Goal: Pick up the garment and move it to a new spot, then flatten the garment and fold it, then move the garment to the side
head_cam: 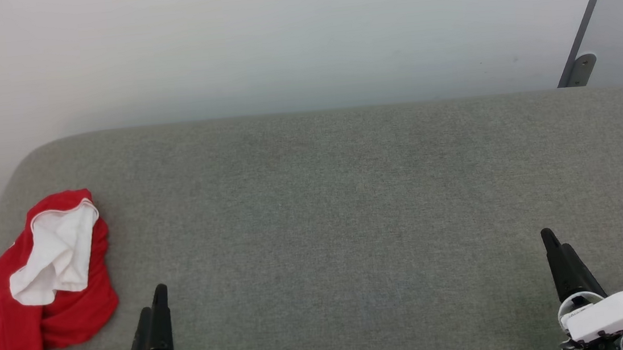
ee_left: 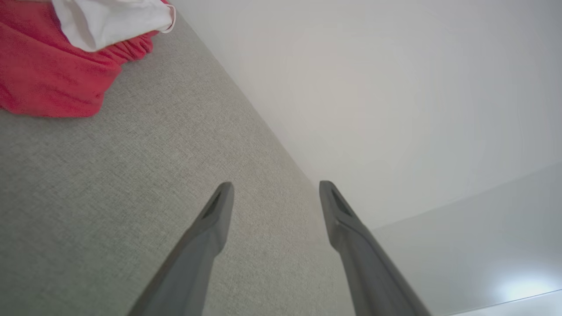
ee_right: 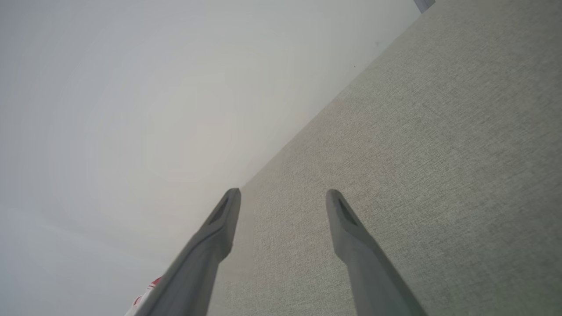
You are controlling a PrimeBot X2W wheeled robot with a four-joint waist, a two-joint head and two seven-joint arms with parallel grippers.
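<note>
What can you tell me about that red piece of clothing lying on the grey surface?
The garment is a soft red knit top, crumpled in a loose heap, neither spread nor folded. What looks like a white sleeve with a thin red-and-white edge lies bunched on top. It rests at the left end of the grey cloth-covered surface, and its lower part runs out of the head view. Nothing grips it: the left gripper, open, is near it but apart.

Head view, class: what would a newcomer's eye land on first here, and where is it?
The garment, a crumpled red heap with a white patch on top, lies at the left edge of the grey surface. The left pincer sits beside it at lower left and the right pincer at lower right, both open.
</note>
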